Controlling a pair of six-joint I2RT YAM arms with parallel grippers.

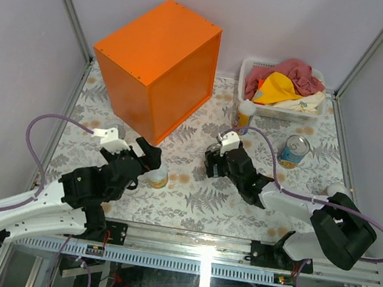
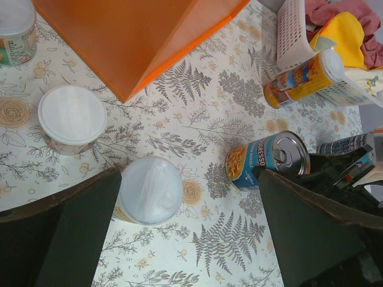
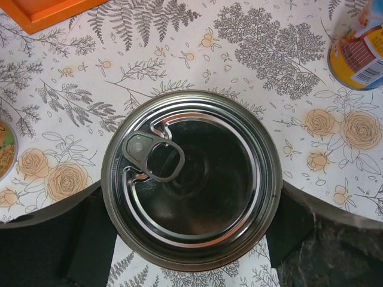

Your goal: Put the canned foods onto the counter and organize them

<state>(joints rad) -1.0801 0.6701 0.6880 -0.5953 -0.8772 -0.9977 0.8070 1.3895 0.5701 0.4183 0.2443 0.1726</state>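
Tally: white-topped cans (image 2: 72,113) 3 | blue-labelled cans 2 | yellow tube (image 2: 302,75) 1

Robotics laboratory cell: grey wall panels (image 1: 23,17) and aluminium framing (image 1: 68,4) enclose the floral-clothed table (image 1: 239,208) ahead of two bolted arms (image 1: 30,210).

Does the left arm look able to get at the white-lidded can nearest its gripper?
Probably yes. The left gripper hangs open above the white-lidded can, which sits between its fingers, closer to one; nothing covers it, and the orange counter stands clear of it.
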